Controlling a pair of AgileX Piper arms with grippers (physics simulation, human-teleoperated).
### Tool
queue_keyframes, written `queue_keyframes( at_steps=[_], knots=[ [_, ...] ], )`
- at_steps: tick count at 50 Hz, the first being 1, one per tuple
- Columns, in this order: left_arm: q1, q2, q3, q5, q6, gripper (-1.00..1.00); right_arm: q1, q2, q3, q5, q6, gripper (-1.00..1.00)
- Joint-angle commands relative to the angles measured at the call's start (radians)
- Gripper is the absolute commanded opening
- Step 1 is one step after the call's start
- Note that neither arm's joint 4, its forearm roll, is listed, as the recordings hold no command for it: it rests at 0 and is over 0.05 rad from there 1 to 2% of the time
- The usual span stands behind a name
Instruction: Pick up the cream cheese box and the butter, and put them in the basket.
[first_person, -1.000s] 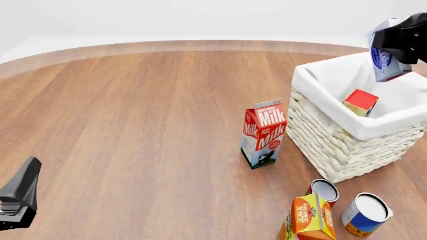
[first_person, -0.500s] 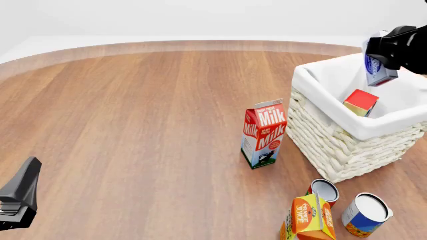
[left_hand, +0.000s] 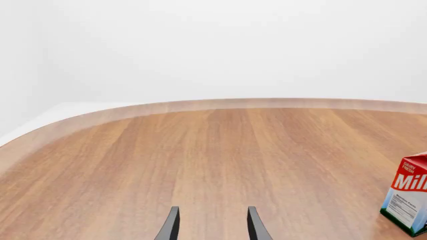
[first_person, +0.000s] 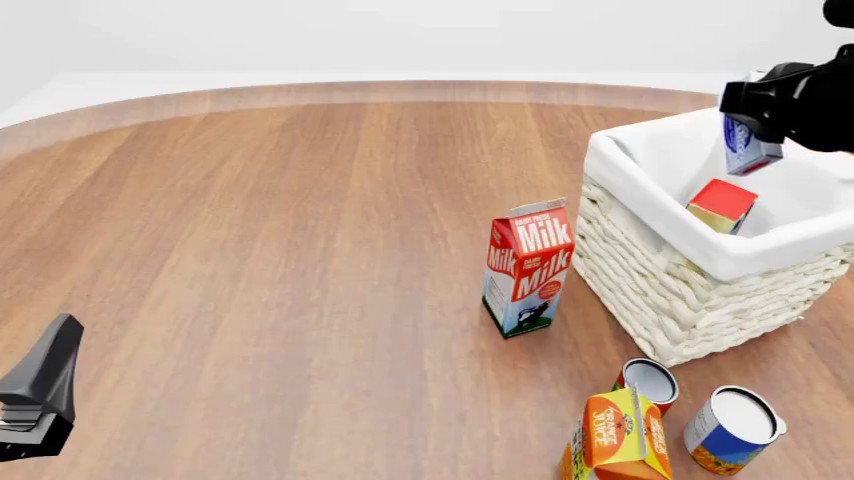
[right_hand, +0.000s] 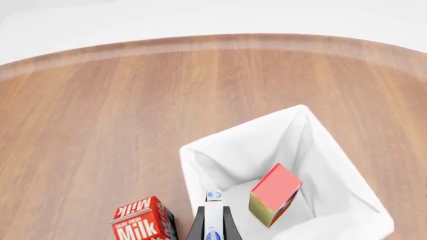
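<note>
The cream cheese box (first_person: 750, 146) hangs upright above the far side of the basket (first_person: 694, 262), with my right gripper (first_person: 761, 122) shut on it. In the right wrist view the cream cheese box (right_hand: 213, 220) shows edge-on between the fingers, over the basket's cloth lining (right_hand: 220, 155). The butter (first_person: 722, 205) leans tilted inside the basket, red face and yellow side up; the butter (right_hand: 275, 194) shows in the wrist view too. My left gripper (first_person: 40, 392) rests low at the near left, far from everything. Its fingers (left_hand: 171, 225) stand open with nothing between them.
A red-and-white milk carton (first_person: 530, 268) stands just left of the basket. At the near right are an orange juice carton (first_person: 621, 435) and two cans (first_person: 649, 381) (first_person: 731, 428). The table's curved far edge (first_person: 400, 90) runs behind.
My right gripper has carried the cream cheese box leftward and slightly lower, to above the basket's interior. The left arm has not moved.
</note>
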Motion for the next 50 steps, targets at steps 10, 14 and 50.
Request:
queue_keyframes(
  at_steps=[10, 14, 50],
  knots=[
    [0.000, 0.000, 0.000, 0.000, 0.000, 1.00, -0.025, 0.049, -0.005, -0.043, 0.014, -1.00],
    [0.000, 0.000, 0.000, 0.000, 0.000, 1.00, -0.028, 0.051, -0.003, -0.047, 0.017, -1.00],
    [0.000, 0.000, 0.000, 0.000, 0.000, 1.00, -0.041, 0.117, 0.033, -0.098, 0.004, -1.00]
  ],
)
